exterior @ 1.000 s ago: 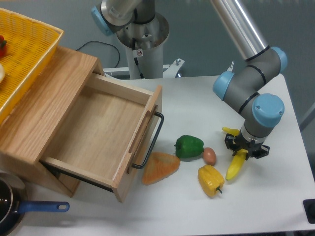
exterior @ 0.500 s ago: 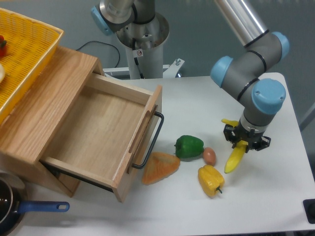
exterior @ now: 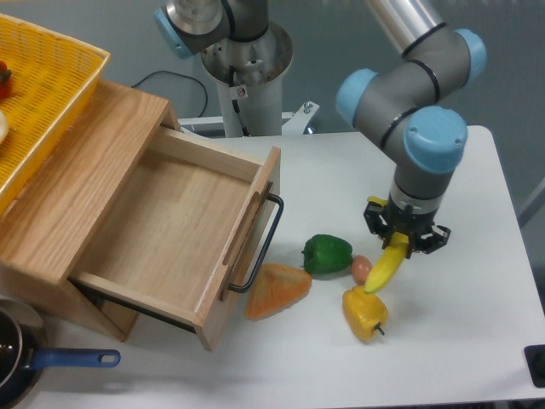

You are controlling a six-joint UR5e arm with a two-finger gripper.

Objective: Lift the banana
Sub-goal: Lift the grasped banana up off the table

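Note:
The banana (exterior: 383,269) is a slim bright-yellow fruit that hangs tilted in the air, its lower tip over the yellow pepper. My gripper (exterior: 400,237) is shut on the banana's upper part, pointing straight down from the grey and blue arm. The banana's top end pokes out behind the black fingers. The table lies a little below it.
A yellow bell pepper (exterior: 364,312), a brown egg (exterior: 361,268), a green pepper (exterior: 327,254) and an orange wedge (exterior: 278,290) lie under and left of the banana. An open wooden drawer (exterior: 183,230) with a black handle stands at left, under a yellow basket (exterior: 38,94). A pan (exterior: 17,362) is bottom left.
The gripper has risen with the banana and carried it left, from the table's right side to above the egg and the yellow pepper.

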